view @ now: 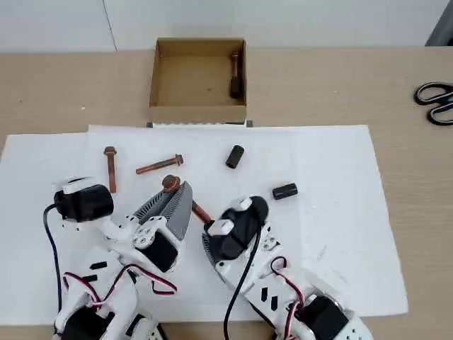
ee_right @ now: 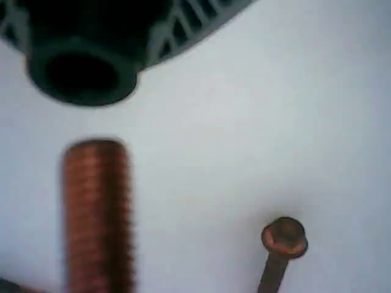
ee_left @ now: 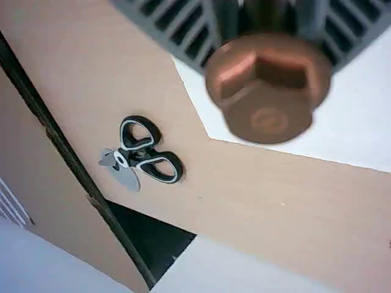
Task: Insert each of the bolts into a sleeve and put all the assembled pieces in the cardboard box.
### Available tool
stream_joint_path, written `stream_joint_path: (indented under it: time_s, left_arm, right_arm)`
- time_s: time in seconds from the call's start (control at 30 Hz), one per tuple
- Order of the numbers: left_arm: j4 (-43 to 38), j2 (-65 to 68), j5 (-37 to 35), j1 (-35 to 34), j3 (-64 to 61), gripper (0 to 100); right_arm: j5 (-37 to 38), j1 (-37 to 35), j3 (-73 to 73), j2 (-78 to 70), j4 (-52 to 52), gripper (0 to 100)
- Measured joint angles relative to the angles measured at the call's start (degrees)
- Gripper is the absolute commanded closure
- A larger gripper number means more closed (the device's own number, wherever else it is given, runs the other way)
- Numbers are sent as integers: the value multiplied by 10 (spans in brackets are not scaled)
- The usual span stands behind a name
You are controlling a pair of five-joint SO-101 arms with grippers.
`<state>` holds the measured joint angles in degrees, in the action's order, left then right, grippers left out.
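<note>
Table (view: 396,78): bare wood runs out past the right gripper's outer side.
Paper sheet (view: 333,234): lies under both grippers, with open white beyond the right one.
Cardboard box (view: 161,78): ahead of both grippers, with one assembled piece (view: 235,78) against its right wall.
Left gripper (view: 175,202): clamped on the held bolt (view: 170,183). The head is toward the box and the long axis slants toward the right gripper.
Right gripper (ee_right: 82,43): closed around the held sleeve (ee_right: 79,70). The bolt's threaded tip is near its open bore, not inside.
Scissors (view: 435,101): well off to the right gripper's outer side.
Loose bolts: one (view: 110,168) points boxward and one (view: 160,166) lies crosswise, both ahead of the left gripper.
Loose sleeves: two (view: 235,156) (view: 284,190), ahead of the right gripper.
</note>
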<state>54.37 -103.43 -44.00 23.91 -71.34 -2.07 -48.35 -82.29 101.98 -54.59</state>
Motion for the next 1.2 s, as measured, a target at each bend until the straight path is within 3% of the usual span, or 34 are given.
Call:
stream_joint_path:
  time_s: [0.17,0.63,1.03,1.2]
  left_arm:
    - [0,0,0,4,0,993]
    - [0,0,58,6,-22,993]
    - [0,-2,89,67,-53,993]
    - [51,-3,118,106,-62,993]
  right_arm:
    - [42,-5,0,0,0,995]
    - [74,-5,0,0,37,995]
    - [77,-4,-2,-1,40,995]
    - [77,-3,-1,-1,40,995]
